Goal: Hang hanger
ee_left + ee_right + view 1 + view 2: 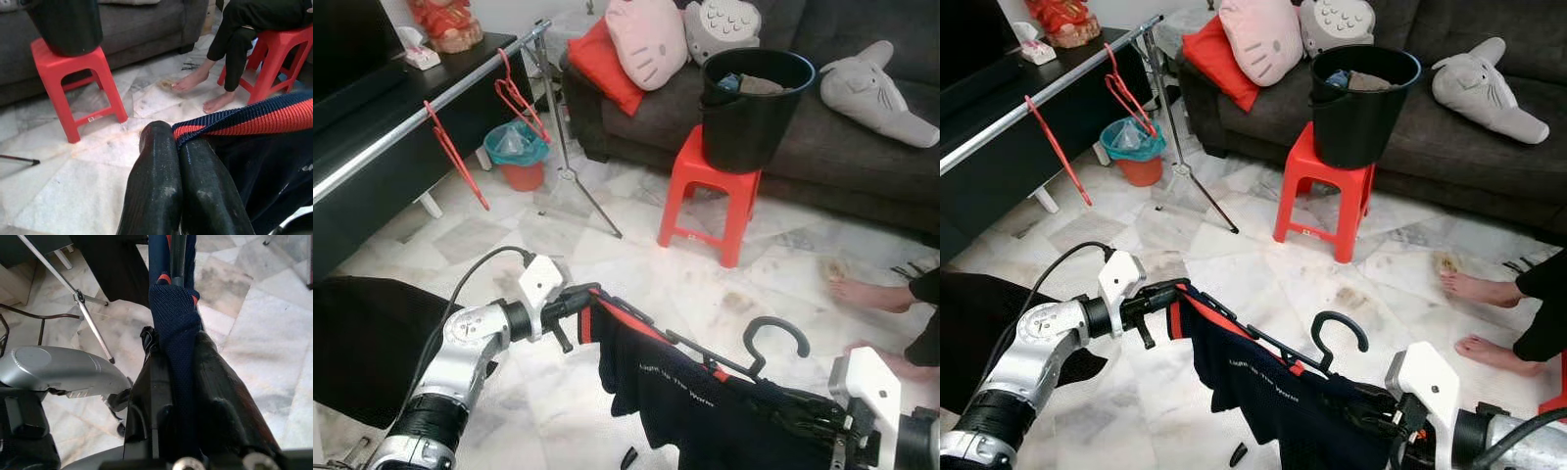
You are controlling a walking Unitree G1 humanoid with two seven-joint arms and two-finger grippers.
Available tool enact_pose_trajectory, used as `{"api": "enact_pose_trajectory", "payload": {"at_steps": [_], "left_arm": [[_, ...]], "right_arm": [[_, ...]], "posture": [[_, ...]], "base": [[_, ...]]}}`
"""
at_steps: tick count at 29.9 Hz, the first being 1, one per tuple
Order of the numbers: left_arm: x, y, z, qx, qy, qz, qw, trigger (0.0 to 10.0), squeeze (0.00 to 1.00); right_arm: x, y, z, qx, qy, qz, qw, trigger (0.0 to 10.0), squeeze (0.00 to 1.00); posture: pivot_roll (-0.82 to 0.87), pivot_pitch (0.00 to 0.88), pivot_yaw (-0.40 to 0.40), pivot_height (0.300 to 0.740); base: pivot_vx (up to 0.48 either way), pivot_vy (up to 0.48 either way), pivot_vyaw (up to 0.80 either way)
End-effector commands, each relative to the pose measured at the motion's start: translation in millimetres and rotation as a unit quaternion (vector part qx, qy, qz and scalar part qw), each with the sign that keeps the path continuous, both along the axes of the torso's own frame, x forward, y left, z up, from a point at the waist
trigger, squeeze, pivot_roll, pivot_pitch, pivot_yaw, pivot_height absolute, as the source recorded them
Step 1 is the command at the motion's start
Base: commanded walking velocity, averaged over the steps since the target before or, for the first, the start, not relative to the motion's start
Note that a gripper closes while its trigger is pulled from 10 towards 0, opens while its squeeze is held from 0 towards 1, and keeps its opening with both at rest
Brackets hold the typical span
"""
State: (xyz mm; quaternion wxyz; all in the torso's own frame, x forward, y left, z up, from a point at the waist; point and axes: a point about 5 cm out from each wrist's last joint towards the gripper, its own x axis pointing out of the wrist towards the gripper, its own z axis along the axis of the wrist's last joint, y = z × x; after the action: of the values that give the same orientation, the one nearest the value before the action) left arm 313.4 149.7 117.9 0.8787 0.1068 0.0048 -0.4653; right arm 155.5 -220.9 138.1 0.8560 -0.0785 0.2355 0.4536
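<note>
A black hanger, its hook (773, 338) pointing up, carries a navy shirt (675, 392) with red trim and hangs low over the floor between my two arms. My left gripper (584, 300) is shut on the shirt's red-and-navy ribbed edge (254, 115), its fingers (156, 191) pressed together. My right gripper (803, 416) is shut on the other shoulder, with navy cloth (176, 328) pinched between its fingers over the hanger bar (177, 254). The silver clothes rail (431, 103) runs along the far left and holds two red hangers (455, 157) (517, 98).
A red stool (710, 191) bearing a black bucket (754, 98) stands ahead before a grey sofa (862, 147) with plush toys. A red bin with a teal liner (517, 155) sits by the rail's stand. A person's bare feet (867, 292) rest at the right. Black cloth (362, 343) lies at my left.
</note>
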Motion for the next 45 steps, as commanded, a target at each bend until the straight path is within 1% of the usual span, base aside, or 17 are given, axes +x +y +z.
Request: {"api": "enact_pose_trajectory", "payload": {"at_steps": [1,12,17,20,23,26,29,31,32,34,35,36,38,39,40,42,45], "left_arm": [[5.1,10.7,8,-0.01,-0.015,0.03,0.999,10.0,0.0],[6.4,9.0,11,-0.017,-0.022,0.032,0.999,10.0,0.0],[6.6,8.5,12,-0.018,-0.024,0.031,0.999,10.0,0.0],[6.7,8.2,12,-0.018,-0.023,0.029,0.999,10.0,0.0],[6.5,7.4,11,-0.017,-0.021,0.027,0.999,10.0,0.0],[6.5,7.0,11,-0.017,-0.019,0.027,0.999,10.0,0.0],[6.5,7.0,11,-0.017,-0.019,0.027,0.999,10.0,0.0],[6.9,6.3,11,-0.017,-0.02,0.028,0.999,10.0,0.0],[6.9,6.3,11,-0.017,-0.02,0.028,0.999,10.0,0.0],[7.0,4.7,10,-0.02,-0.019,0.028,0.999,10.0,0.0],[7.0,4.1,10,-0.021,-0.018,0.028,0.999,10.0,0.0],[7.0,4.1,10,-0.021,-0.018,0.028,0.999,10.0,0.0],[6.6,2.7,9,-0.022,-0.016,0.026,0.999,10.0,0.0],[6.6,2.7,9,-0.022,-0.016,0.026,0.999,10.0,0.0],[5.4,0.7,8,-0.024,-0.012,0.02,0.999,10.0,0.0],[3.5,-2.0,7,-0.027,-0.005,0.011,1.0,10.0,0.0],[1.4,-4.7,5,-0.028,0.003,0.001,1.0,10.0,0.0]], "right_arm": [[-4.5,4.6,-1,0.002,0.008,0.01,1.0,10.0,0.0],[-8.7,6.1,-14,-0.005,0.046,0.002,0.999,10.0,0.0],[-13.2,5.5,-24,-0.03,0.072,0.005,0.997,10.0,0.0],[-14.0,7.2,-27,-0.036,0.081,0.005,0.996,10.0,0.0],[-13.0,14.7,-29,-0.038,0.079,0.016,0.996,10.0,0.0],[-12.3,31.3,-25,-0.022,0.063,0.048,0.997,10.0,0.0],[-12.3,31.3,-25,-0.022,0.063,0.048,0.997,10.0,0.0],[-13.3,49.3,-19,-0.005,0.047,0.086,0.995,10.0,0.0],[-13.3,49.3,-19,-0.005,0.047,0.086,0.995,10.0,0.0],[-13.0,67.0,-12,0.013,0.028,0.119,0.992,10.0,0.0],[-11.3,71.2,-10,0.017,0.02,0.124,0.992,10.0,0.0],[-11.3,71.2,-10,0.017,0.02,0.124,0.992,10.0,0.0],[-4.4,76.0,-6,0.016,-0.002,0.122,0.992,10.0,0.0],[-4.4,76.0,-6,0.016,-0.002,0.122,0.992,10.0,0.0],[2.7,82.9,1,0.018,-0.033,0.125,0.991,10.0,0.0],[12.4,89.8,11,0.029,-0.07,0.118,0.99,10.0,0.0],[22.9,96.0,17,0.033,-0.101,0.107,0.989,10.0,0.0]], "posture": [[-0.06,0.089,0.085,0.74],[-0.06,0.089,0.083,0.74],[-0.06,0.09,0.083,0.74],[-0.06,0.09,0.083,0.74],[-0.06,0.09,0.083,0.74],[-0.07,0.089,0.084,0.74],[-0.07,0.089,0.084,0.74],[-0.06,0.087,0.083,0.74],[-0.06,0.087,0.083,0.74],[-0.07,0.085,0.08,0.74],[-0.07,0.084,0.08,0.74],[-0.07,0.084,0.08,0.74],[-0.07,0.085,0.078,0.74],[-0.07,0.085,0.078,0.74],[-0.07,0.083,0.077,0.74],[-0.07,0.082,0.077,0.74],[-0.07,0.083,0.077,0.74]], "base": [[0.0,0.0,0.0],[0.0,0.0,0.0],[0.0,0.0,0.0],[0.0,0.0,0.0],[0.0,0.0,0.0],[0.0,0.0,0.0],[0.0,0.0,0.0],[0.0,0.0,0.0],[0.0,0.0,0.0],[0.0,0.0,0.0],[0.0,0.0,0.0],[0.0,0.0,0.0],[0.0,0.0,0.0],[0.0,0.0,0.0],[0.0,0.0,0.0],[0.0,0.0,0.0],[0.0,0.0,0.0]]}}
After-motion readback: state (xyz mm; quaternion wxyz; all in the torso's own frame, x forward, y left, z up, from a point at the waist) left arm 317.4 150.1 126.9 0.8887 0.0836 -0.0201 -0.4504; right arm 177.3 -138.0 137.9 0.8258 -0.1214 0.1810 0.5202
